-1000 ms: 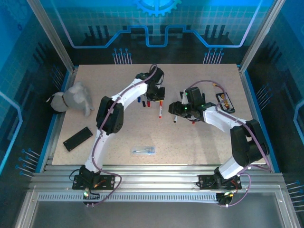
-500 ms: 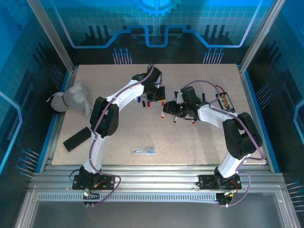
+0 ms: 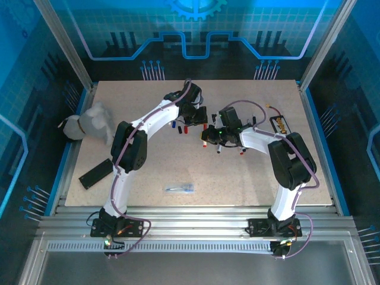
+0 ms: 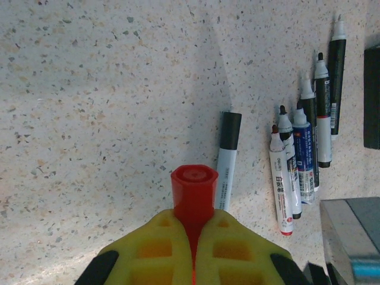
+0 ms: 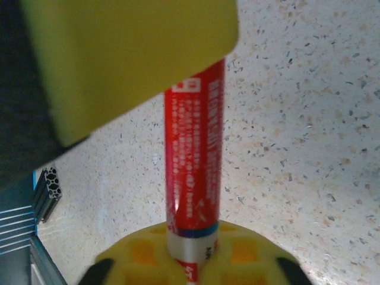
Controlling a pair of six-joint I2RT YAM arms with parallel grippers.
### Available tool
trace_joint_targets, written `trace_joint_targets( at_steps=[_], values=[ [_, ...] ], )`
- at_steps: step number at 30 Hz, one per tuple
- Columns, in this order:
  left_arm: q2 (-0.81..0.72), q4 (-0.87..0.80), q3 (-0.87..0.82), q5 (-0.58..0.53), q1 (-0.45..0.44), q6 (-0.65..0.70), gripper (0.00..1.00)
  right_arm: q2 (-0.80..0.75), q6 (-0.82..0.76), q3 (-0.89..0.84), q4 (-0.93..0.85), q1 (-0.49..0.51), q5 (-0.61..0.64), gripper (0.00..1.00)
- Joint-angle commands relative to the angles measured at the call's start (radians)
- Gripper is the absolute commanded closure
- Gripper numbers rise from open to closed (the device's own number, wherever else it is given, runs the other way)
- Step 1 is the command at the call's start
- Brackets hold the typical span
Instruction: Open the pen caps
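My left gripper (image 4: 194,218) is shut on a red pen cap (image 4: 194,189), whose end sticks out past the yellow fingers. My right gripper (image 5: 191,240) is shut on the red and white barrel of the same pen (image 5: 193,154). The barrel runs up to a yellow finger (image 5: 130,53) of the left gripper. From above, the two grippers meet at mid table, the left (image 3: 196,117) just behind the right (image 3: 209,135). On the table lie a black-capped pen (image 4: 227,157) and several uncapped pens (image 4: 304,151) side by side.
A grey plush toy (image 3: 92,122) lies at the table's left edge, with a flat black object (image 3: 97,173) nearer the front. A clear wrapper (image 3: 179,188) sits front centre. A small black holder (image 3: 280,126) stands at the right. Loose pens (image 3: 178,126) lie beside the grippers.
My right gripper has moved left to the left gripper and shut on the pen's barrel. The left gripper stayed shut on the red cap and rose a little.
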Motion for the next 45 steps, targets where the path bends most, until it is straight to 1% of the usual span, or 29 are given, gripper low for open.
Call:
trace_joint_targets(
  at_steps=[1, 3, 5, 6, 7, 8, 9, 12, 18, 20, 23, 24, 25, 29, 31, 32, 33, 36, 38, 40, 42, 45],
  values=[
    [-0.058, -0.006, -0.027, 0.013, 0.001, -0.017, 1.0, -0.006, -0.006, 0.021, 0.012, 0.011, -0.018, 1.0],
    [-0.059, -0.014, -0.026, 0.002, 0.003, -0.017, 1.0, -0.024, -0.01, 0.007, 0.01, 0.011, -0.021, 1.0],
    [-0.058, -0.015, -0.027, -0.004, 0.005, -0.018, 0.85, -0.045, -0.016, -0.009, 0.008, 0.011, -0.025, 1.0],
    [-0.058, -0.015, -0.027, -0.009, 0.006, -0.018, 0.76, -0.055, -0.018, -0.019, 0.008, 0.013, -0.027, 1.0],
    [-0.057, -0.013, -0.027, -0.009, 0.007, -0.02, 0.7, -0.066, -0.021, -0.029, 0.009, 0.012, -0.03, 1.0],
    [-0.056, -0.011, -0.027, -0.009, 0.007, -0.021, 0.67, -0.076, -0.022, -0.037, 0.009, 0.014, -0.032, 1.0],
    [-0.052, -0.012, -0.025, -0.01, 0.007, -0.022, 0.66, -0.082, -0.024, -0.043, 0.008, 0.015, -0.032, 1.0],
    [-0.041, -0.012, -0.017, -0.009, 0.01, -0.026, 0.66, -0.097, -0.025, -0.056, 0.009, 0.019, -0.035, 1.0],
    [-0.022, -0.012, 0.0, -0.011, 0.01, -0.032, 0.68, -0.102, -0.031, -0.059, 0.004, 0.032, -0.045, 1.0],
    [-0.014, -0.014, 0.009, -0.018, 0.009, -0.031, 0.73, -0.1, -0.033, -0.059, 0.001, 0.036, -0.047, 1.0],
    [-0.003, -0.013, 0.02, -0.017, 0.009, -0.032, 0.86, -0.095, -0.025, -0.063, 0.012, 0.039, -0.047, 1.0],
    [0.003, -0.014, 0.026, -0.014, 0.009, -0.033, 0.95, -0.091, -0.019, -0.067, 0.019, 0.04, -0.051, 1.0],
    [0.01, -0.014, 0.031, -0.014, 0.01, -0.032, 1.0, -0.088, -0.014, -0.068, 0.024, 0.044, -0.054, 1.0],
    [0.037, -0.007, 0.066, -0.057, 0.021, -0.037, 1.0, -0.101, 0.016, -0.124, 0.041, 0.076, -0.094, 1.0],
    [0.081, -0.024, 0.141, -0.094, 0.04, -0.035, 1.0, -0.154, 0.013, -0.196, 0.028, 0.126, -0.119, 1.0],
    [0.112, -0.049, 0.203, -0.118, 0.048, -0.025, 1.0, -0.183, 0.018, -0.244, 0.025, 0.152, -0.134, 1.0],
    [0.16, -0.095, 0.3, -0.139, 0.057, -0.012, 1.0, -0.222, 0.026, -0.285, -0.004, 0.188, -0.129, 1.0],
    [0.311, -0.24, 0.599, -0.146, 0.073, 0.003, 1.0, -0.345, 0.058, -0.377, -0.06, 0.284, -0.092, 1.0],
    [0.354, -0.269, 0.689, -0.14, 0.073, -0.002, 1.0, -0.416, 0.081, -0.411, -0.071, 0.311, -0.073, 1.0],
    [0.337, -0.238, 0.657, -0.134, 0.07, -0.012, 1.0, -0.467, 0.076, -0.403, -0.112, 0.314, -0.049, 1.0],
    [0.304, -0.205, 0.588, -0.132, 0.071, -0.02, 1.0, -0.495, 0.069, -0.376, -0.153, 0.309, -0.032, 1.0],
    [0.262, -0.184, 0.509, -0.132, 0.068, -0.005, 1.0, -0.516, 0.057, -0.366, -0.183, 0.272, -0.002, 1.0]
  ],
)
